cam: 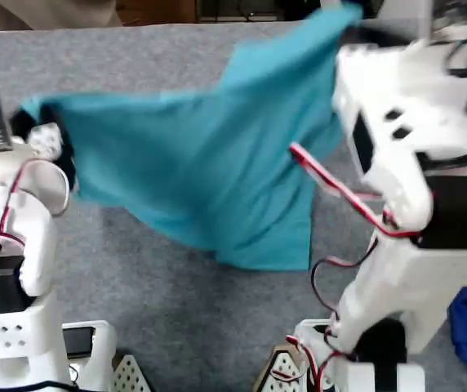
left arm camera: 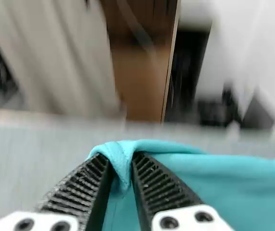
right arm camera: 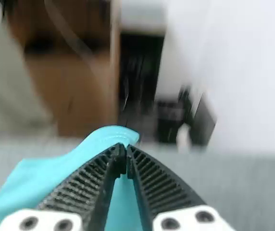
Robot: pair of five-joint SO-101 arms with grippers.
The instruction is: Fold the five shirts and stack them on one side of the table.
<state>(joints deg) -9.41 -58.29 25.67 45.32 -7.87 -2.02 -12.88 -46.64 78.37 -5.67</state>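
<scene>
Stretching between both arms, the teal shirt [cam: 209,171] hangs spread above the grey table [cam: 160,310], its lower edge sagging toward the middle. The left gripper [left arm camera: 120,180] pinches 1 bunched corner at the left. The right gripper [right arm camera: 126,166] is clamped on another corner at the far right. This looks like the spreading step before a fold. Next, both arms should lower the shirt flat together, under even tension so no crease sets.
</scene>
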